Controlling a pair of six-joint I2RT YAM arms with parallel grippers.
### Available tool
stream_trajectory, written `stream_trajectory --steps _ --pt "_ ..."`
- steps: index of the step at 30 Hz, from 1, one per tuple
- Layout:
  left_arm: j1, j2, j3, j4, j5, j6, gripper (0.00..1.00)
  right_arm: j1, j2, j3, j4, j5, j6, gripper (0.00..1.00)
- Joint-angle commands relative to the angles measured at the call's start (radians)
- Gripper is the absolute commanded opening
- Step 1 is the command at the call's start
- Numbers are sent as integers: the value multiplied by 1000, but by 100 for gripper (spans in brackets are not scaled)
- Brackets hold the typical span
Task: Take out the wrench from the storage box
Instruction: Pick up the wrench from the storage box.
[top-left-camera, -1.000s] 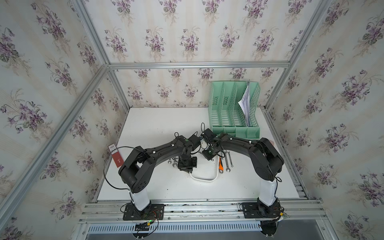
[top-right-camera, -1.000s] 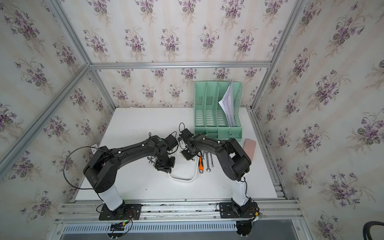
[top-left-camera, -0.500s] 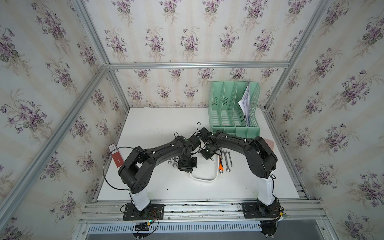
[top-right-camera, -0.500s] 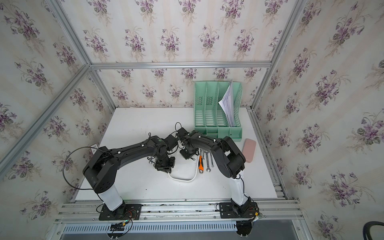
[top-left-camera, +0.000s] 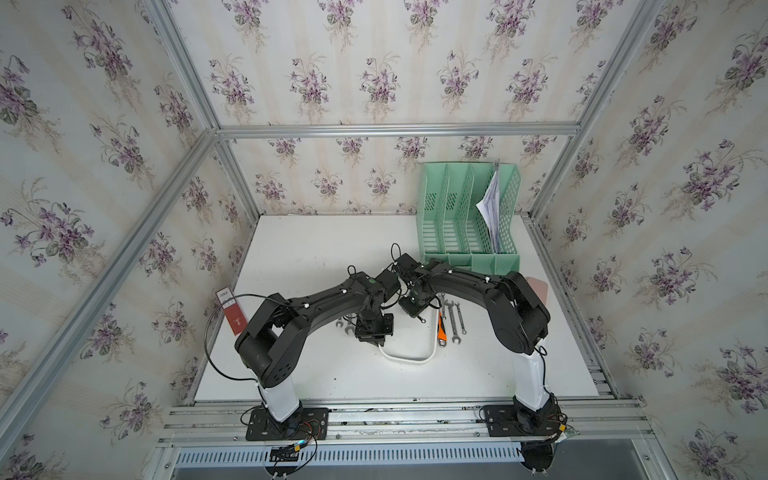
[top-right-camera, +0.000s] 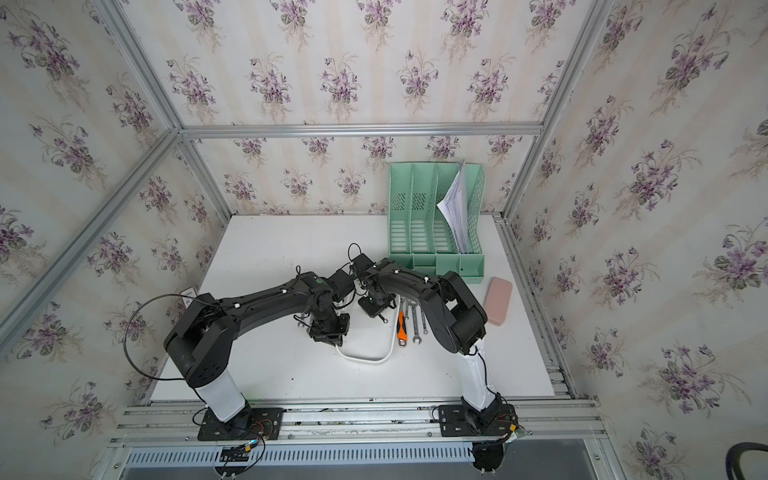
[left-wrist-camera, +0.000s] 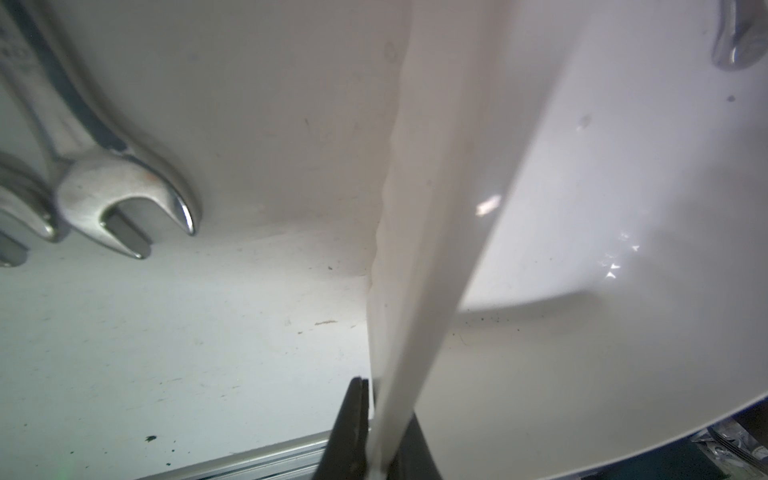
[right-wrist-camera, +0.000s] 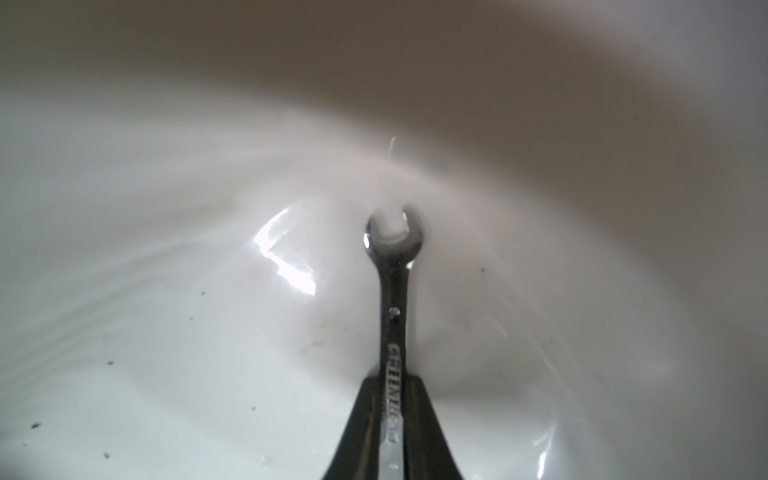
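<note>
white table (top-left-camera: 316, 257): storage box (top-left-camera: 409, 350), file rack (top-left-camera: 469, 216)

Wrenches (top-left-camera: 451, 320) lie right of the storage box (top-left-camera: 407, 361), before the rack (top-left-camera: 457, 232).

The 2 top views look steeply down from high in front, sharing the whole table (top-left-camera: 316, 257). The 2 wrist cameras sit very close, sharing the inside of the storage box (left-wrist-camera: 582, 208).
</note>
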Motion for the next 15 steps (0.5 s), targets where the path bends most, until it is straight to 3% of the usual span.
stream_trajectory --steps 1,15 --pt "4 4 -7 78 -66 1 6 0 4 -5 -73 17 -6 10" --pt "15 0 -14 69 -72 -1 6 0 -97 19 -105 -10 -11 9"
